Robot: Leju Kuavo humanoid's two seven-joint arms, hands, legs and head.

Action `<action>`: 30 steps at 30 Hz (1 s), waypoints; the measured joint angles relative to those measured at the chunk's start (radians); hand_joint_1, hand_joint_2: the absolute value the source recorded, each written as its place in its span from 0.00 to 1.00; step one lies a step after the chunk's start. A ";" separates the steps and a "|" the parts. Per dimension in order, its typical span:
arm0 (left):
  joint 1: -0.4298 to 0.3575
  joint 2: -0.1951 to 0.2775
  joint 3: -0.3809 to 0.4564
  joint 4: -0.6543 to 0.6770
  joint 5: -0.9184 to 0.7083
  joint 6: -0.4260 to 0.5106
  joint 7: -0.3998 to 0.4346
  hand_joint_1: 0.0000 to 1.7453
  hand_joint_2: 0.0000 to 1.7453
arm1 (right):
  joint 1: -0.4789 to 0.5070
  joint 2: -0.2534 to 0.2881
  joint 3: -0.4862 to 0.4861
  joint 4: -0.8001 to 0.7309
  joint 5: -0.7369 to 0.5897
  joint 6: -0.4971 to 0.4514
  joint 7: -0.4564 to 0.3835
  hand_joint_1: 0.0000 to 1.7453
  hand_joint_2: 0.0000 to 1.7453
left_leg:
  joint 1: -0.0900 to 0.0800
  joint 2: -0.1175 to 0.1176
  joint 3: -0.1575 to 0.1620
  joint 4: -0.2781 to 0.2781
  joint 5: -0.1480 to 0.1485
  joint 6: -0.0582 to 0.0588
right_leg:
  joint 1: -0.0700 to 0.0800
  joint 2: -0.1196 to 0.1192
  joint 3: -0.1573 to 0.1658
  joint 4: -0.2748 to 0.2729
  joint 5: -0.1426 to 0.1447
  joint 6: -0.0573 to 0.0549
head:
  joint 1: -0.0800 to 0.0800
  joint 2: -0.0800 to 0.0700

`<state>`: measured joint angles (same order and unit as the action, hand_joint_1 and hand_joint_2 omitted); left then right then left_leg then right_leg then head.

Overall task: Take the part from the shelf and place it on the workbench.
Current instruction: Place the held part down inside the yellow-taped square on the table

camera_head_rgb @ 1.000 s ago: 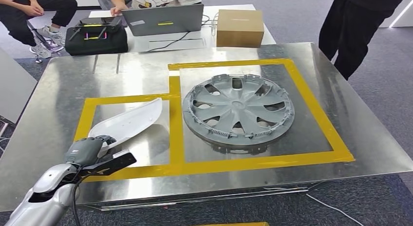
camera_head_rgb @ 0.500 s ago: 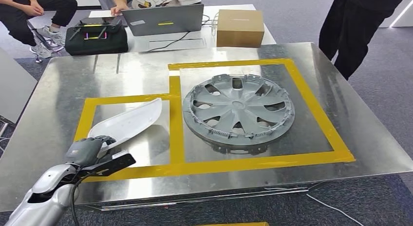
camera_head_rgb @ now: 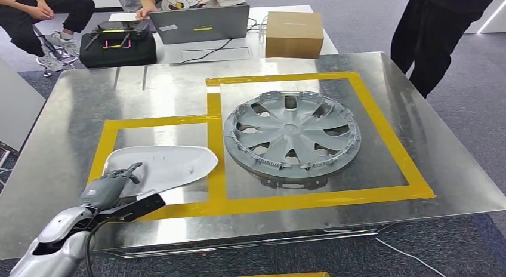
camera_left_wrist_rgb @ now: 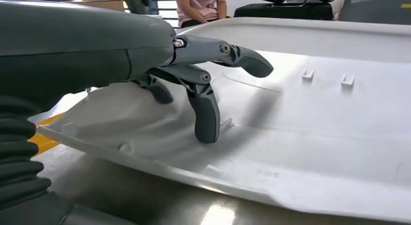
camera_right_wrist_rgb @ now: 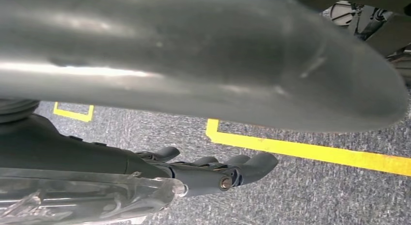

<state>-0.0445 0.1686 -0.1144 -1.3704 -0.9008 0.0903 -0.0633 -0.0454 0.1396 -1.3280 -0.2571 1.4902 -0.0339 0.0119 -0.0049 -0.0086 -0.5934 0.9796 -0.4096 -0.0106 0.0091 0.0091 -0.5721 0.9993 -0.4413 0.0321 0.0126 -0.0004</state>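
White plastic trim panel (camera_head_rgb: 161,164), elongated, shallow-curved, flat on metal counter (camera_head_rgb: 71,116); left robot hand (camera_head_rgb: 107,184) fingers spread, one fingertip resting inside, nothing gripped.

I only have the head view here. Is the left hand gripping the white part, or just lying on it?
Observer: Just touching. In the left wrist view the left hand has its fingers spread, and one dark finger rests its tip on the white part. Nothing is clamped.
Operator: Is the part down on the workbench at that end?
Observer: Its near edge looks to sit on the metal workbench, though I cannot see the contact line sharply.
Operator: And the right hand?
Observer: The right hand hangs over grey carpet near a yellow floor line and holds nothing.
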 joint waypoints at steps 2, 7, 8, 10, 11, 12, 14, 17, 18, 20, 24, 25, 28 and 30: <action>0.002 0.000 0.000 -0.004 0.000 0.000 0.000 0.00 0.00 | 0.000 0.000 0.000 0.000 0.000 0.000 0.001 0.00 0.00 | 0.000 0.000 0.000 0.000 0.000 0.000 | 0.000 0.000 0.000 0.000 0.000 0.000 | 0.000 0.000; 0.006 0.000 0.000 -0.015 0.000 0.000 -0.001 0.00 0.00 | 0.000 0.000 0.000 0.000 0.002 0.000 0.000 0.00 0.00 | 0.000 0.000 0.000 0.000 0.000 0.000 | 0.000 0.000 0.000 0.000 0.000 0.000 | 0.000 0.000; 0.007 0.000 0.000 -0.017 0.000 0.000 -0.001 0.00 0.00 | -0.001 0.000 0.000 0.000 0.002 0.000 -0.001 0.00 0.00 | 0.000 0.000 0.000 0.000 0.000 0.000 | 0.000 0.000 0.000 0.000 0.000 0.000 | 0.000 0.000; 0.010 0.000 0.000 -0.021 0.001 0.000 -0.001 0.00 0.00 | -0.001 0.000 0.000 0.000 0.003 -0.001 -0.002 0.00 0.00 | 0.000 0.000 0.000 0.000 0.000 0.000 | 0.000 0.000 0.000 0.000 0.000 0.000 | 0.000 0.000; 0.011 0.000 0.000 -0.024 0.001 0.000 -0.002 0.00 0.00 | -0.001 0.000 0.000 0.000 0.003 -0.001 -0.002 0.00 0.00 | 0.000 0.000 0.000 0.000 0.000 0.000 | 0.000 0.000 0.000 0.000 0.000 0.000 | 0.000 0.000; 0.011 0.000 0.000 -0.027 0.002 0.000 -0.002 0.00 0.00 | -0.001 0.000 0.000 0.000 0.003 -0.001 -0.002 0.00 0.00 | 0.000 0.000 0.000 0.000 0.000 0.000 | 0.000 0.000 0.000 0.000 0.000 0.000 | 0.000 0.000; 0.012 0.000 0.000 -0.032 0.002 0.001 -0.002 0.00 0.00 | -0.001 0.000 0.000 0.000 0.003 -0.001 -0.001 0.00 0.00 | 0.000 0.000 0.000 0.000 0.000 0.000 | 0.000 0.000 0.000 0.000 0.000 0.000 | 0.000 0.000; 0.013 0.000 0.000 -0.041 0.003 0.002 -0.002 0.00 0.00 | -0.001 0.000 0.000 0.000 0.005 -0.001 -0.001 0.00 0.00 | 0.000 0.000 0.000 0.000 0.000 0.000 | 0.000 0.000 0.000 0.000 0.000 0.000 | 0.000 0.000; 0.014 0.000 -0.001 -0.044 0.003 0.003 -0.003 0.00 0.00 | -0.001 0.000 0.000 0.000 0.005 -0.001 0.000 0.00 0.00 | 0.000 0.000 0.000 0.000 0.000 0.000 | 0.000 0.000 0.000 0.000 0.000 0.000 | 0.000 0.000; 0.016 0.000 -0.001 -0.051 0.002 0.008 -0.004 0.00 0.00 | -0.001 0.000 0.000 0.000 0.007 -0.001 0.000 0.00 0.00 | 0.000 0.000 0.000 0.000 0.000 0.000 | 0.000 0.000 0.000 0.000 0.000 0.000 | 0.000 0.000; 0.020 -0.001 -0.002 -0.065 0.002 0.019 -0.009 0.00 0.00 | -0.002 0.001 0.000 0.000 0.008 -0.001 0.000 0.00 0.00 | 0.000 0.000 0.000 0.000 0.000 0.000 | 0.000 0.000 0.000 0.000 0.000 0.000 | 0.000 0.000; 0.021 -0.002 -0.002 -0.068 0.003 0.024 -0.011 0.00 0.00 | -0.002 0.001 0.000 0.000 0.008 -0.002 0.000 0.00 0.00 | 0.000 0.000 0.000 0.000 0.000 0.000 | 0.000 0.000 0.000 0.000 0.000 0.000 | 0.000 0.000; 0.027 -0.005 -0.001 -0.083 0.008 0.043 -0.019 0.00 0.00 | -0.002 0.001 0.000 0.000 0.008 -0.002 0.000 0.00 0.00 | 0.000 0.000 0.000 0.000 0.000 0.000 | 0.000 0.000 0.000 0.000 0.000 0.000 | 0.000 0.000; 0.032 -0.008 -0.001 -0.100 0.012 0.060 -0.021 0.00 0.00 | -0.002 0.001 0.000 0.000 0.007 -0.004 0.002 0.00 0.00 | 0.000 0.000 0.000 0.000 0.000 0.000 | 0.000 0.000 0.000 0.000 0.000 0.000 | 0.000 0.000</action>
<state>-0.0128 0.1606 -0.1151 -1.4704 -0.8887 0.1506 -0.0844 -0.0472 0.1411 -1.3280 -0.2571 1.4977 -0.0374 0.0136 -0.0049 -0.0086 -0.5936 0.9796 -0.4096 -0.0106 0.0091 0.0091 -0.5722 0.9993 -0.4413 0.0321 0.0124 -0.0004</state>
